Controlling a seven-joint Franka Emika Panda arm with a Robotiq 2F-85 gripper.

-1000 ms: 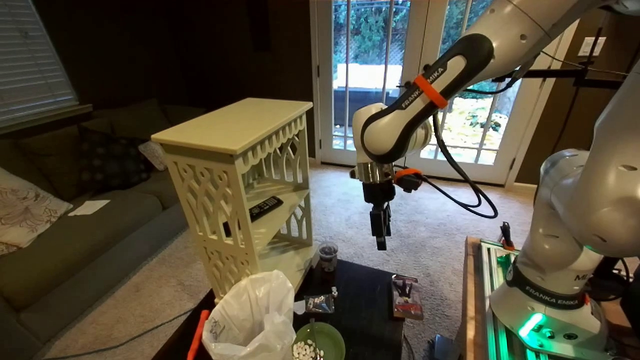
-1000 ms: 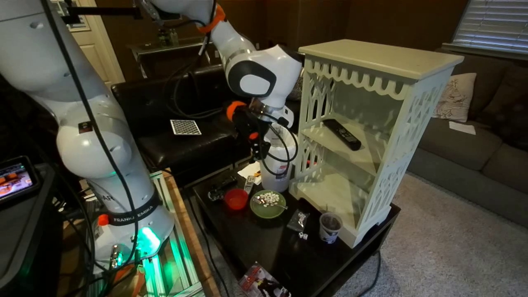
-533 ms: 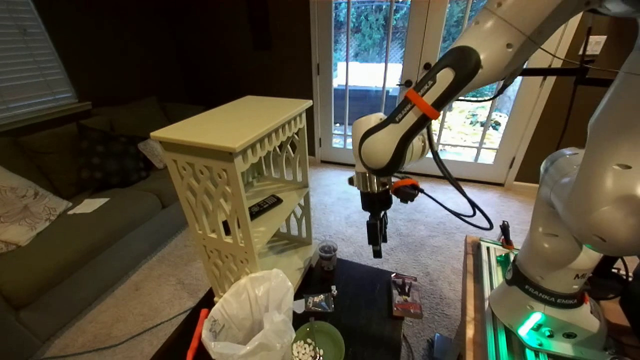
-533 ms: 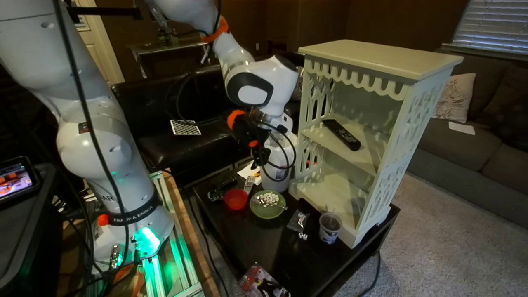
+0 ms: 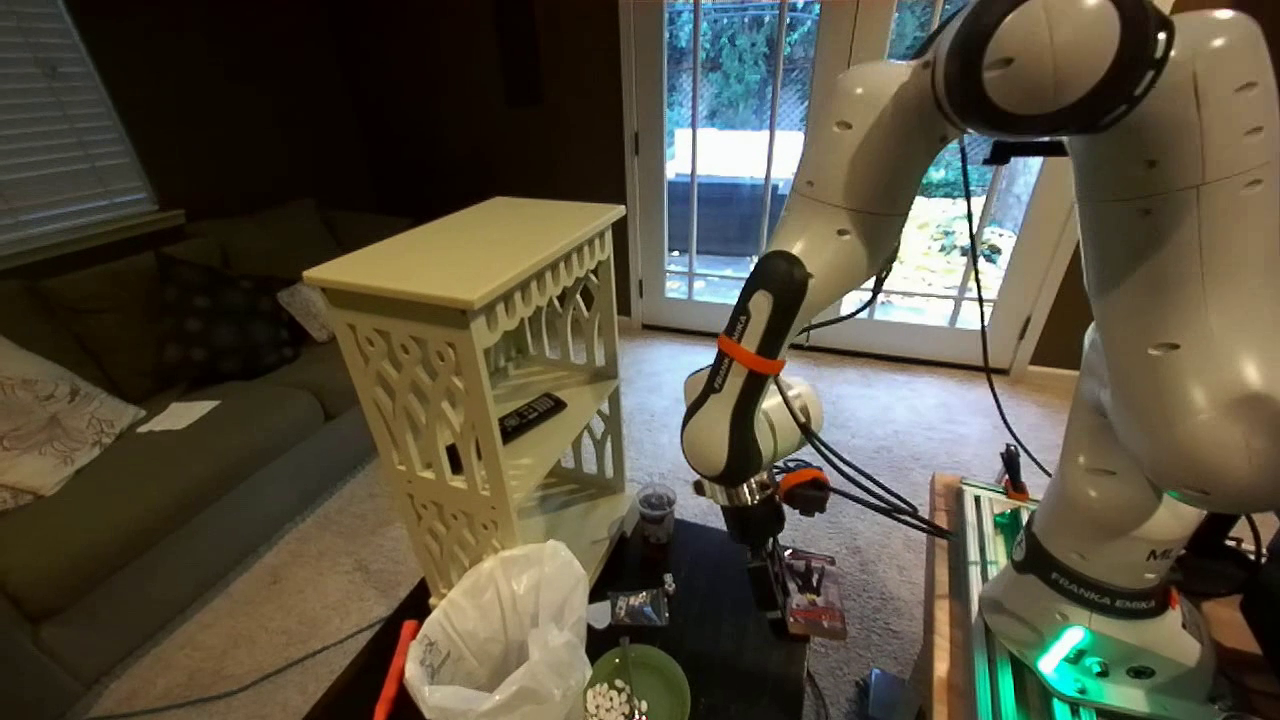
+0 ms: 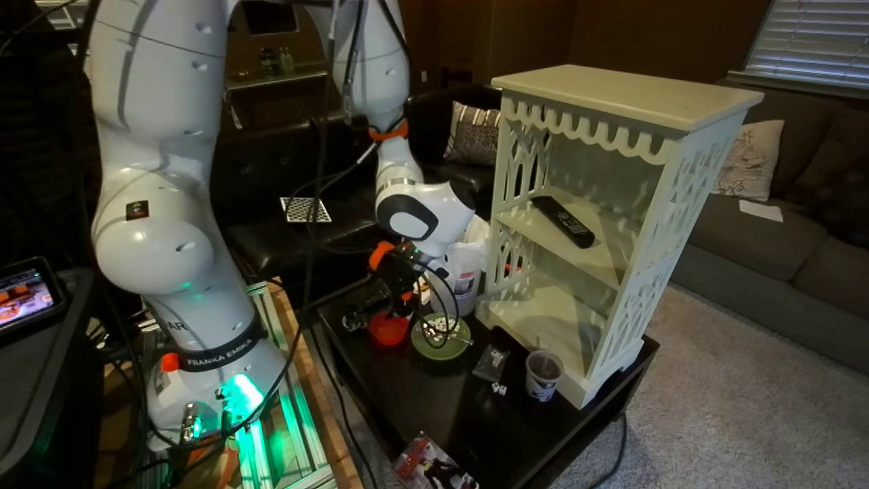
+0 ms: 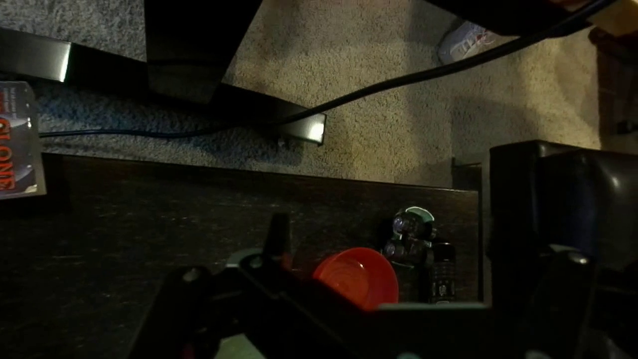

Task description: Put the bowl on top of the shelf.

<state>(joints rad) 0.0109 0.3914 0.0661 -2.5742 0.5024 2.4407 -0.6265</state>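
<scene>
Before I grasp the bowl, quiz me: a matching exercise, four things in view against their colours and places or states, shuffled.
Column one:
1. bowl
2. shelf
3. dish
4. bag

Column two:
A. green, holding white pieces
B. white, lining the bin
C. red, on the dark table
D. cream, with lattice sides

Pairs: 1-C, 2-D, 3-A, 4-B

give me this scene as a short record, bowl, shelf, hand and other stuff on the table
target: red bowl on the dark table, beside the green dish
goal: top of the cream shelf, bowl not there yet
grasp: hand open, holding nothing
inside shelf: black remote on middle tier
also on table: cup near the shelf, white-lined bin
</scene>
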